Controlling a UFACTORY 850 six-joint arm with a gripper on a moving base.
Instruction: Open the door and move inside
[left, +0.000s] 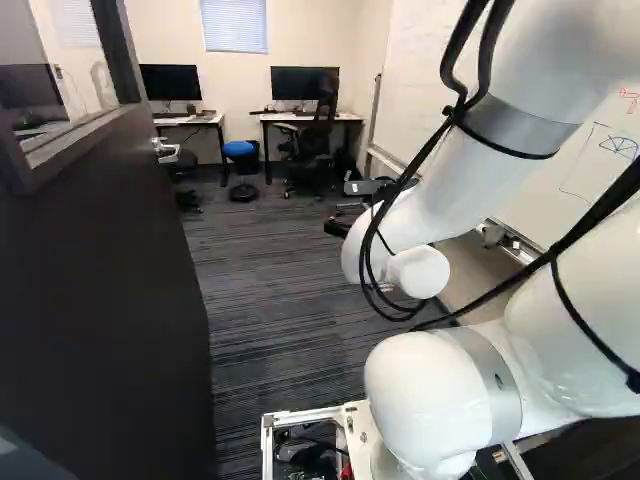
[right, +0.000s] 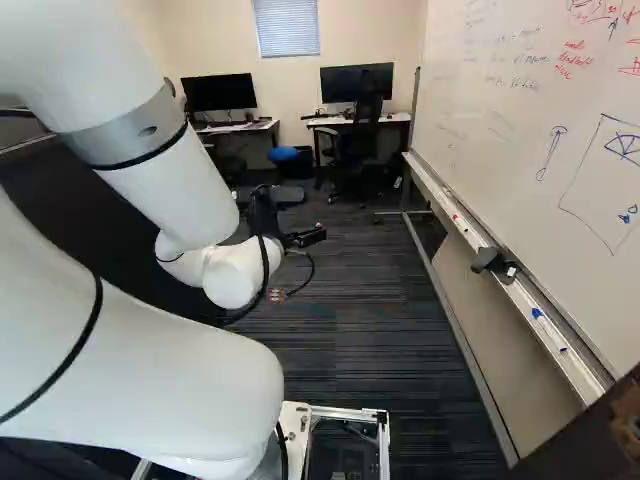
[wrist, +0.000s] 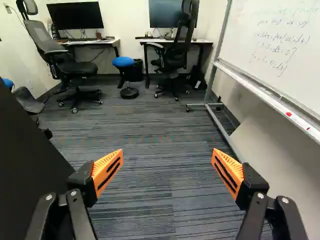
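The black gripper is beyond the white arm in the right base view, pointing into the room. In the wrist view the gripper stands wide open, with only carpet seen between its orange pads. The dark door stands swung open along the left of the left base view, with a window in its upper part and a silver handle near its far edge. In the wrist view the door is beside one finger, apart from it. The arm hides part of the door in the right base view.
A whiteboard with a tray runs along the right, its stand's foot on the carpet. Desks with monitors, office chairs and a blue stool line the far wall. A dark edge is close at the near right.
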